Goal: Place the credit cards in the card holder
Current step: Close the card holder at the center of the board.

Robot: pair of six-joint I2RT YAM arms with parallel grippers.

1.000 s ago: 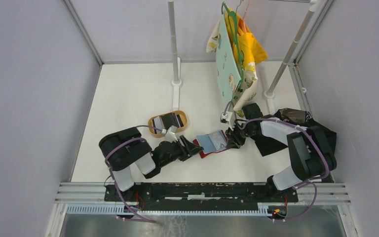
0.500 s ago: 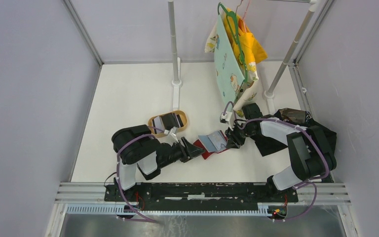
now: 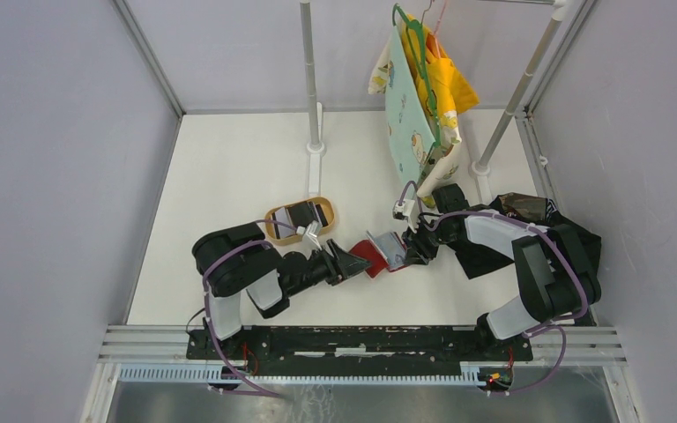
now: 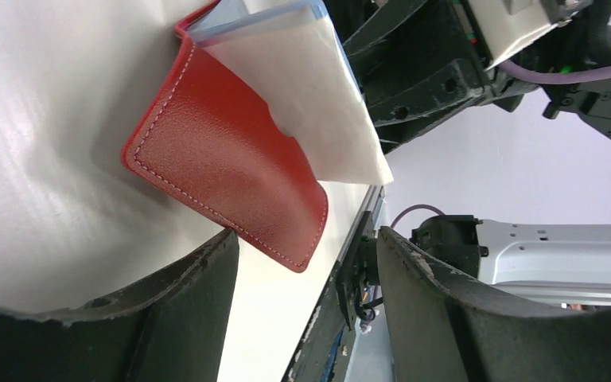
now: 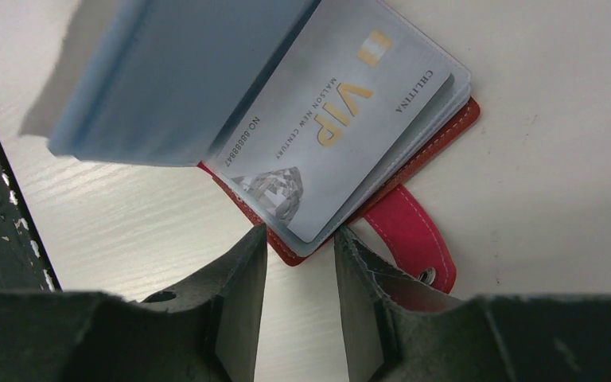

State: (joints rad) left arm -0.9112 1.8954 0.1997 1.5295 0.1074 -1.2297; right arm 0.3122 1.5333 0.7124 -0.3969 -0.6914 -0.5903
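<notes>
The red card holder (image 3: 383, 255) lies between both grippers, its left cover tipped up. In the left wrist view its red cover (image 4: 223, 159) is tilted a little under raised pale sleeves, one corner at the mouth of my open left gripper (image 4: 306, 235) (image 3: 353, 263). In the right wrist view a silvery VIP credit card (image 5: 342, 119) sits in a clear sleeve of the card holder (image 5: 445, 139), under a raised grey-blue page. My right gripper (image 5: 301, 235) (image 3: 415, 250) is part shut, its tips flanking the holder's near corner, by the snap tab (image 5: 410, 239). More credit cards (image 3: 303, 214) lie in the tan tray (image 3: 272, 227).
Two rack posts (image 3: 311, 79) (image 3: 511, 106) stand at the back, with patterned cloths on hangers (image 3: 419, 97) over the right gripper. A black bundle (image 3: 529, 211) lies at the right wall. An aluminium rail (image 3: 361, 339) runs along the near edge.
The card holder lay open flat; now its left cover is tipped up toward the right. My left gripper has slid right against it and opened wider. The right gripper has not moved.
</notes>
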